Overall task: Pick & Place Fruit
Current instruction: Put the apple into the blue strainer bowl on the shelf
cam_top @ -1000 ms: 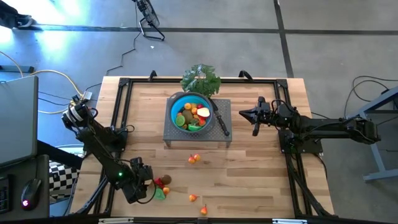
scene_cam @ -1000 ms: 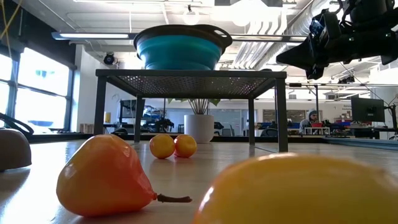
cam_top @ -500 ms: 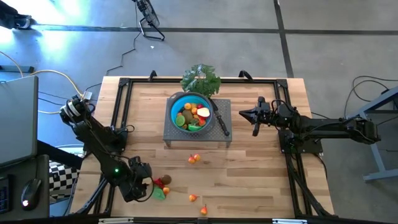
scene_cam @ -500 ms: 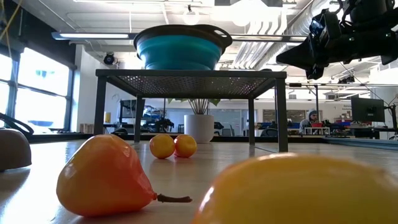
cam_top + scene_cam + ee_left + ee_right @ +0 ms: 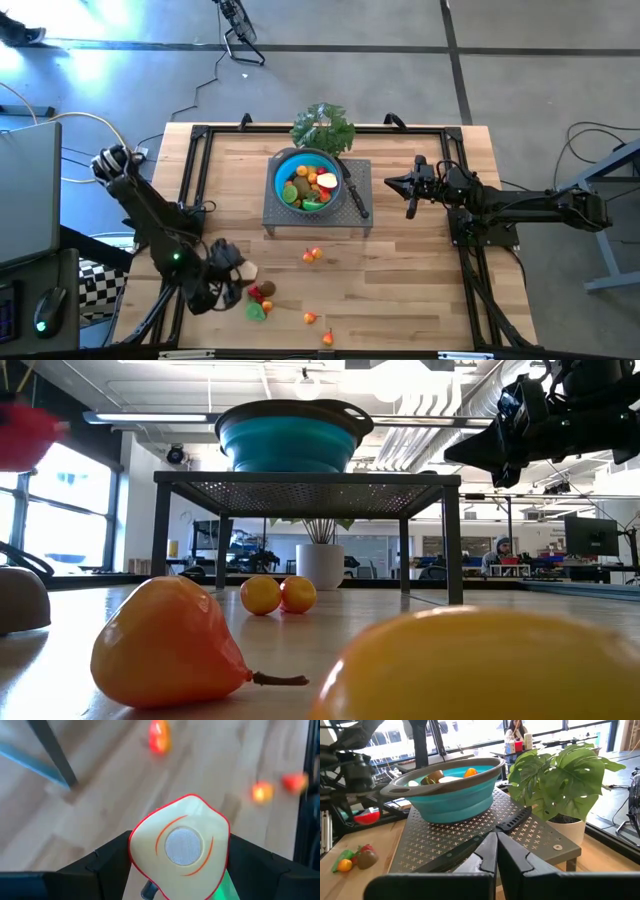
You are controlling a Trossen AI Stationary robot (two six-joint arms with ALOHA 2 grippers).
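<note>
Pale wooden planks fill the middle of the high view, bounded by a black frame, with grey floor around them. At the frame's centre sits a perforated grey stand (image 5: 300,222) carrying a blue bowl (image 5: 283,165) that already holds several pieces of fruit, yellow, orange, red and green; a black-handled knife (image 5: 356,196) lies along the stand's right side and a leafy green bunch (image 5: 323,127) sits just above it. At lower left, the left gripper (image 5: 238,270) is clamped on an apple slice (image 5: 179,842), cream-faced with a red rim, which the left wrist view shows wedged between its two dark fingers and lifted clear of the wood. Just beside it on the table lie a red and brown piece (image 5: 263,292) and a green piece (image 5: 257,311); an orange pear (image 5: 311,319) and another small orange fruit (image 5: 327,338) sit further toward the bottom edge, and a yellow and orange pair (image 5: 313,255) rests just below the stand. The right gripper (image 5: 412,188), fingers pressed together and empty, waits at centre right near the knife. By my reading the job is partly done: a good share of fruit is in the bowl, one slice is in hand and has yet to travel there, and roughly half a dozen pieces remain on the planks.
</note>
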